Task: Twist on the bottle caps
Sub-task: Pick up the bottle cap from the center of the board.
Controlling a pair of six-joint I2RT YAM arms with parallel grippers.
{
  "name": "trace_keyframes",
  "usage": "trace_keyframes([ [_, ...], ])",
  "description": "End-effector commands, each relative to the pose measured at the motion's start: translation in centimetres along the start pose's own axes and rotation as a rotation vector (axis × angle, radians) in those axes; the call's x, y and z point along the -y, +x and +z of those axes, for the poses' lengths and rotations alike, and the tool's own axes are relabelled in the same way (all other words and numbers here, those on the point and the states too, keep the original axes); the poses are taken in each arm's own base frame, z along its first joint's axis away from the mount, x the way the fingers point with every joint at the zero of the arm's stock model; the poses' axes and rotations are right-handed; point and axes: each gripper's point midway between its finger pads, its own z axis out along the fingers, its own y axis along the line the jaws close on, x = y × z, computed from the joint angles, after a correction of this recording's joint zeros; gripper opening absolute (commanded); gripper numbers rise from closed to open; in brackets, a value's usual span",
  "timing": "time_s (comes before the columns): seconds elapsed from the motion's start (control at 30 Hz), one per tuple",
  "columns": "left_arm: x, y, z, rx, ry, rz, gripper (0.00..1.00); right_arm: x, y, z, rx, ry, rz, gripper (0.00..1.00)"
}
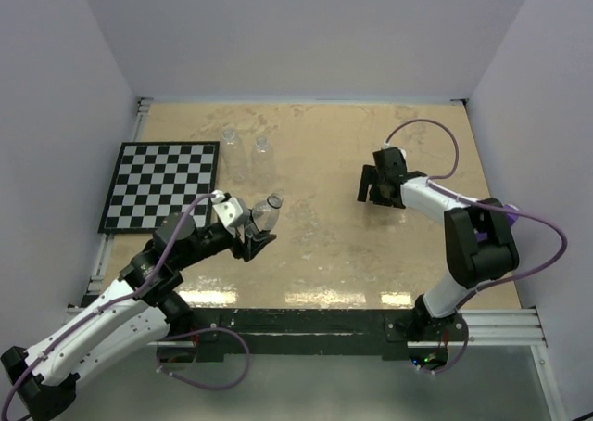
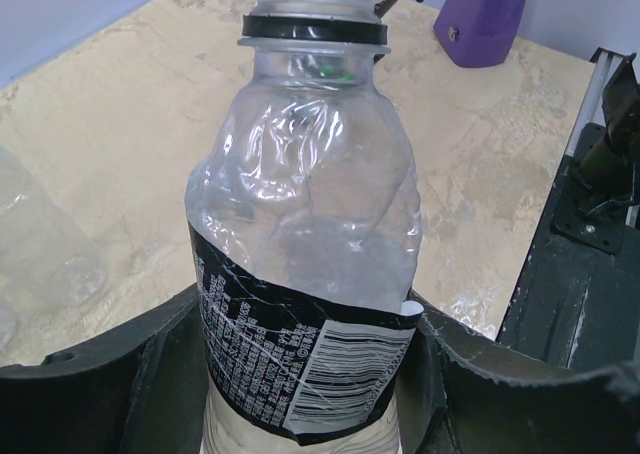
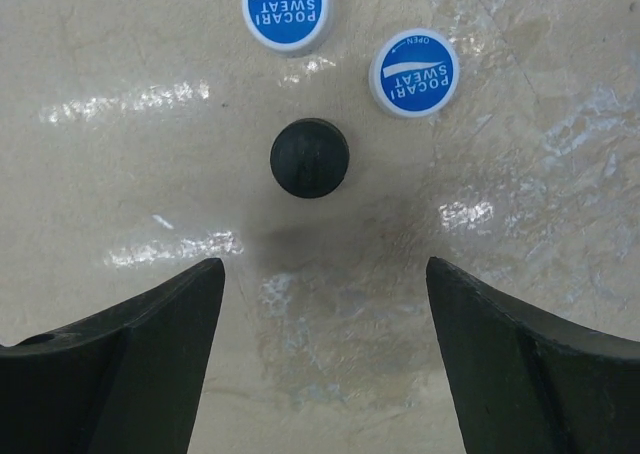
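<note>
Left jaws held the soft, crinkly bottle (image 2: pixel 305 204) by its label (image 2: pixel 290 369). Right jaws stood open over the light black cap (image 3: pixel 310 158), best pinched at its rim.

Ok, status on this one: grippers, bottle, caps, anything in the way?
Left gripper: jaws shut on tilted bottle, neck bare. Right gripper: jaws open, empty, black cap just ahead, two blue caps beyond. Nothing between jaws and cap.

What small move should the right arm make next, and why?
Probably move the right arm forward and down until its open jaws straddle the black cap, then close. The bottle in the left jaws has a bare neck with a black ring.
</note>
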Motion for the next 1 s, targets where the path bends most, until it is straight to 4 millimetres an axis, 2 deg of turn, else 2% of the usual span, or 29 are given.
trace_keyframes([
  [0.0, -0.5, 0.1, -0.2, -0.001, -0.023, 0.035, 0.05, -1.7, -3.5, 0.7, 0.062, -0.047, -0.009, 0.82],
  [0.1, -0.5, 0.5, -0.3, -0.005, -0.023, 0.034, 0.06, -1.8, -3.2, 1.9, 0.038, -0.039, -0.014, 0.80],
  [0.4, -0.8, 1.0, -0.5, -0.035, -0.026, 0.089, 0.08, -1.6, -3.5, 3.5, 0.019, -0.005, -0.021, 0.72],
  [0.97, -0.9, 1.5, -0.6, -0.056, -0.029, 0.099, 0.08, -0.4, -3.7, 4.5, 0.015, 0.045, -0.029, 0.49],
])
